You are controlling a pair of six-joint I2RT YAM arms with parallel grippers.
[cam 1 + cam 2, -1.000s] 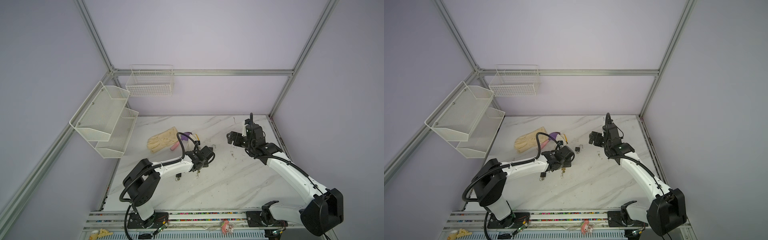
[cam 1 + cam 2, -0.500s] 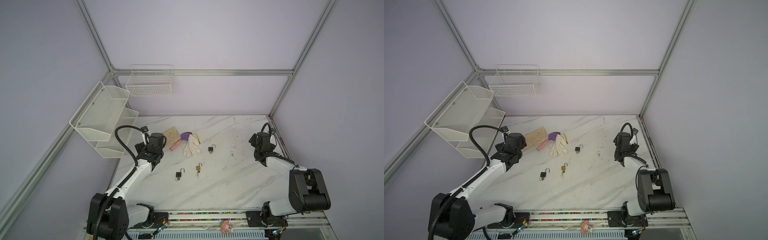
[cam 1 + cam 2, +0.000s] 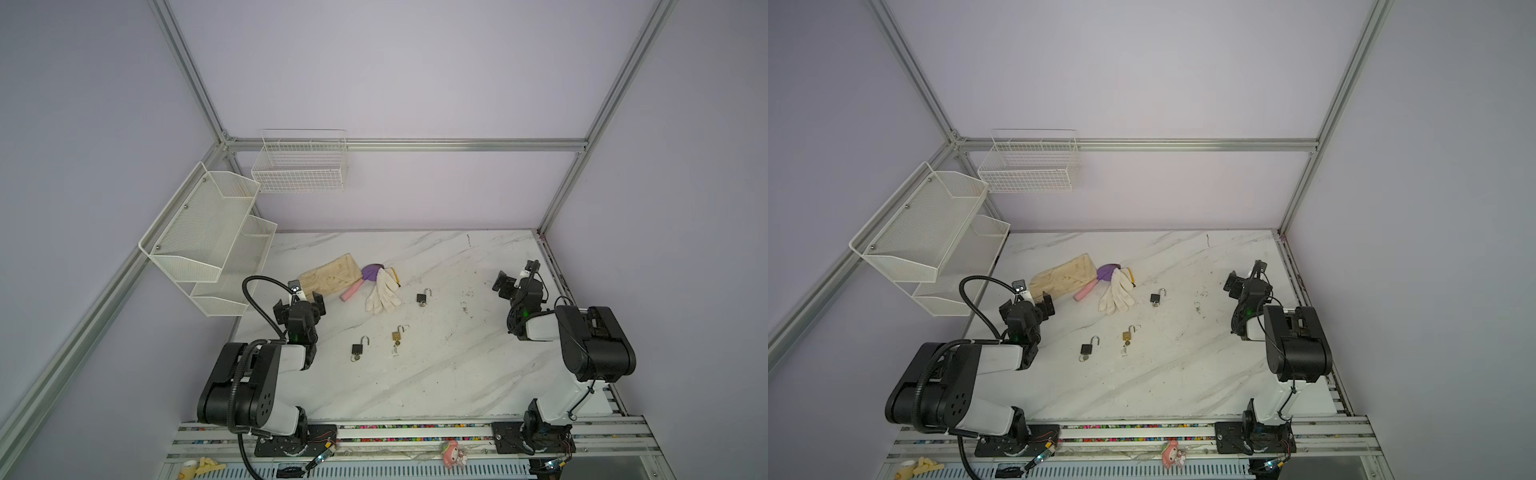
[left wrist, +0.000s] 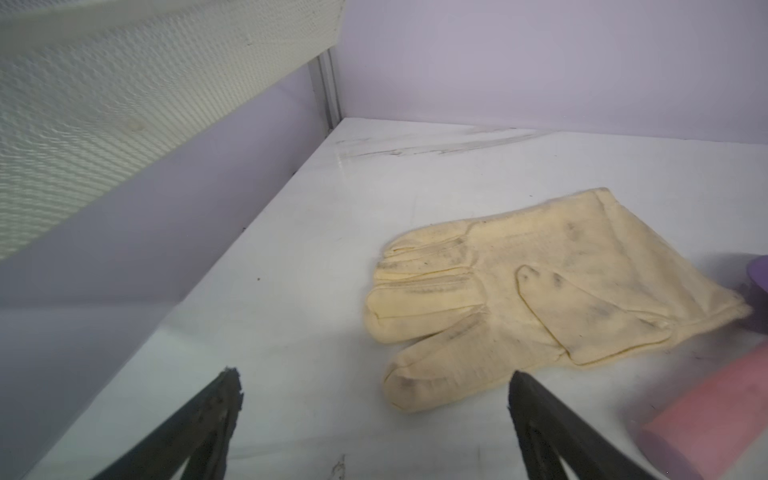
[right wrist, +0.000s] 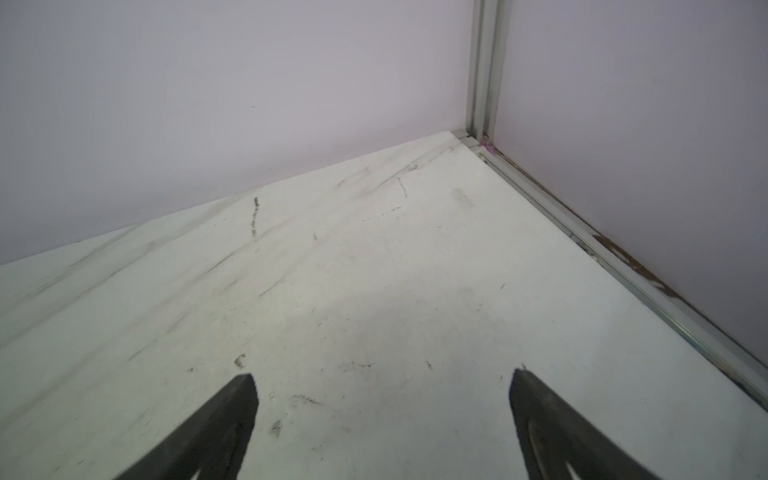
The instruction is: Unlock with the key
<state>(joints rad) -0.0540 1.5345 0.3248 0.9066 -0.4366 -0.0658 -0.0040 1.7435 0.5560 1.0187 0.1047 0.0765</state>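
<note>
Three small padlocks lie mid-table in both top views, each with its shackle swung up. One is black, one brass and one black. A small key sits at the brass one's base, and a key ring lies at the nearer black one's base. My left gripper is open and empty, left of the locks and facing a yellow glove. My right gripper is open and empty over bare table near the right edge. No lock shows in either wrist view.
The yellow glove, a white glove, a purple object and a pink cylinder lie behind the locks. White mesh shelves hang on the left wall, and a wire basket on the back wall. Frame rails border the table.
Both arms have pulled back from the middle of the table, the left to the left side and the right to the right edge. The left gripper has opened.
</note>
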